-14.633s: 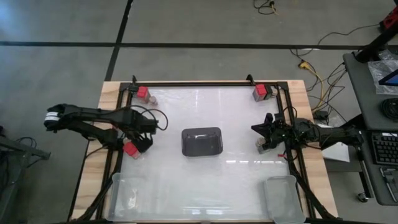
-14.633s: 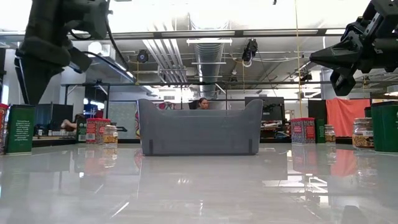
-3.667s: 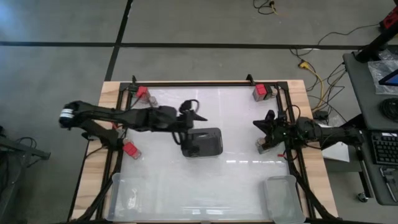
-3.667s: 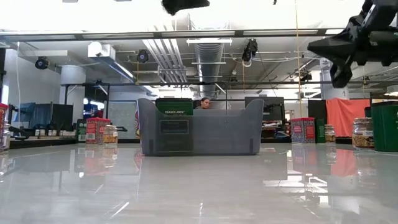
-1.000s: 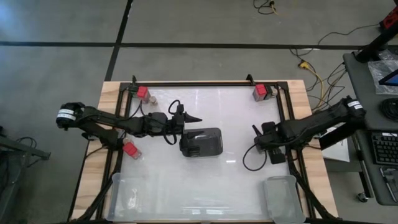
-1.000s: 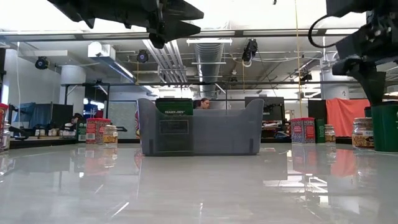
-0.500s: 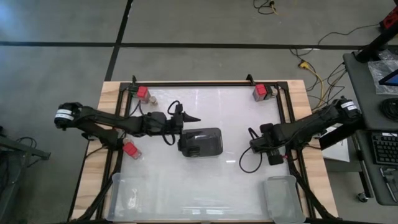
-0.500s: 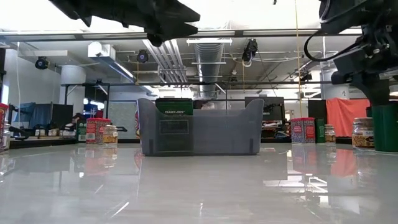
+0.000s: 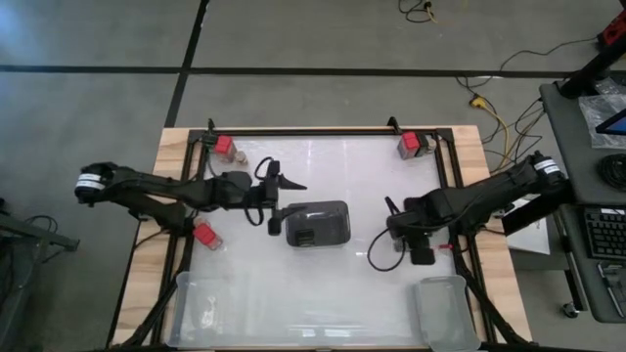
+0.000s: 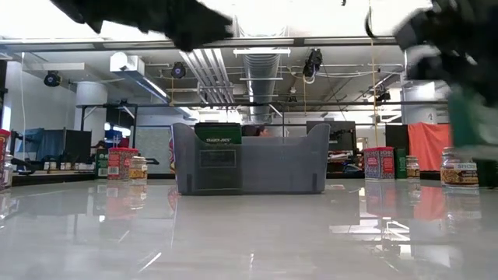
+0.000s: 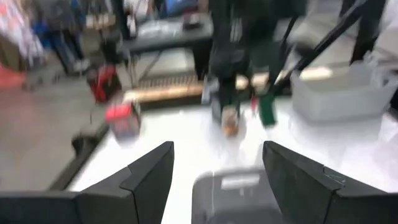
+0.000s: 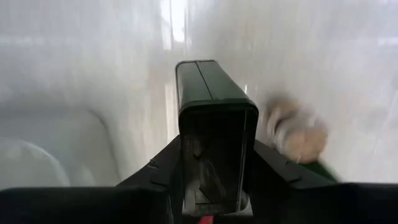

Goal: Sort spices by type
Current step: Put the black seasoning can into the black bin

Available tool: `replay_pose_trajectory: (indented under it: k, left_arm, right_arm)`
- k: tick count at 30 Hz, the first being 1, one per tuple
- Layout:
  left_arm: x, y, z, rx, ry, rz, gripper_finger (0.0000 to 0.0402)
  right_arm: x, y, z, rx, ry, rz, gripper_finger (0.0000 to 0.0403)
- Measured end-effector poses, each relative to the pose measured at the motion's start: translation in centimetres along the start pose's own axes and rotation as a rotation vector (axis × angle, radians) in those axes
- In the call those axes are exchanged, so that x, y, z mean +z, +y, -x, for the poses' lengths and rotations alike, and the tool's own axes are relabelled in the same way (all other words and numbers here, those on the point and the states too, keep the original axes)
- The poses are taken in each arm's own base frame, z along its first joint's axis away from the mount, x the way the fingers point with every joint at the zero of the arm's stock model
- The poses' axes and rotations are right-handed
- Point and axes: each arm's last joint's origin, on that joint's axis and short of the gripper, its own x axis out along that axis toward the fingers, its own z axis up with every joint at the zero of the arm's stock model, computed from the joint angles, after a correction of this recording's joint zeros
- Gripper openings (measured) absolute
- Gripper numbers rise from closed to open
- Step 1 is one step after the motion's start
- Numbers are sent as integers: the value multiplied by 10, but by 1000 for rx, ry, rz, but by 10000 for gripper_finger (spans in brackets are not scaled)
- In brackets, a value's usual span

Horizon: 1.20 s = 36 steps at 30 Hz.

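My right gripper [image 9: 419, 244] points down near the table's right edge, shut on a dark green spice box [image 12: 214, 124] that shows blurred and off the table in the low view [image 10: 471, 124]. A small round jar [image 10: 461, 174] stands on the table beside it. My left gripper [image 9: 284, 196] hovers open and holding nothing just left of the dark holder [image 9: 318, 225], which has another green box [image 10: 218, 134] in its left end. Red spice boxes stand at the far left [image 9: 225, 147], far right [image 9: 411, 145] and left edge [image 9: 206, 233]. My right gripper pinches the green box between its two fingers [image 12: 155, 168], one on each of two opposite sides [image 12: 186, 155], near the box's upper end. The fingers come from above, pointing down. The box hangs upright below them, lifted clear of the table.
Two clear plastic bins sit at the near edge, one left [image 9: 210, 303] and one right [image 9: 445, 308]. A black frame rail [image 9: 323, 132] runs round the white tabletop. Bare white surface lies between the holder and the near bins.
My right gripper has taken hold of the green box and lifted it off the table, shifting a little toward the near edge; the jar stays where it stood. My left gripper has moved up and in from near the table's left edge toward the holder, now less widely open.
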Motion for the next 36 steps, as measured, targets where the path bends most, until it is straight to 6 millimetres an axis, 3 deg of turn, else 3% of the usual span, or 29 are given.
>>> replay_pose_trajectory:
  k: [7,12,17,22,28,36]
  left_arm:
    - [-15,12,-3,41,161,102,230]
    - [-14,10,0,27,333,144,230]
    - [-3,4,9,16,456,218,230]
    - [-12,-12,16,-25,563,227,230]
    - [-4,-29,22,-113,502,157,230]
    - [20,-27,48,-179,351,56,230]
  right_arm:
    - [53,14,42,-139,-218,48,122]
    - [95,23,51,-164,-332,62,126]
    - [133,21,45,-180,-315,55,125]
    - [163,13,45,-192,-311,61,128]
    - [177,11,28,-212,-196,85,126]
    - [193,-6,10,-230,-123,60,128]
